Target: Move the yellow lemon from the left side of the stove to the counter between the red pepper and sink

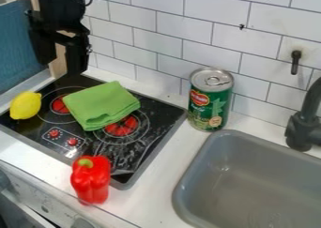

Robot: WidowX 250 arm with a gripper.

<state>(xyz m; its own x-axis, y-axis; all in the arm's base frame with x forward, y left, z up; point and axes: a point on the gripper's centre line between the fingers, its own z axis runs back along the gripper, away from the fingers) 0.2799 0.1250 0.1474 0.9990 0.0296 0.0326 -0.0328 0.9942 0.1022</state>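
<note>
Hangs at upper left as a black two-finger tool [61,66], spread and empty. Continues rightward with a yellow lemon [25,105], then a folded green fabric cloth [102,105] on a black glass stovetop [160,112]: probably light, limp, unbreakable; best pinched at a loose folded edge.

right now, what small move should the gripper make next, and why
Probably a short sideways shift toward the green cloth, before any lowering: the open gripper hangs by the back corner of the stove, not above the cloth, which lies folded on the cooktop, while the lemon sits apart from it.
</note>
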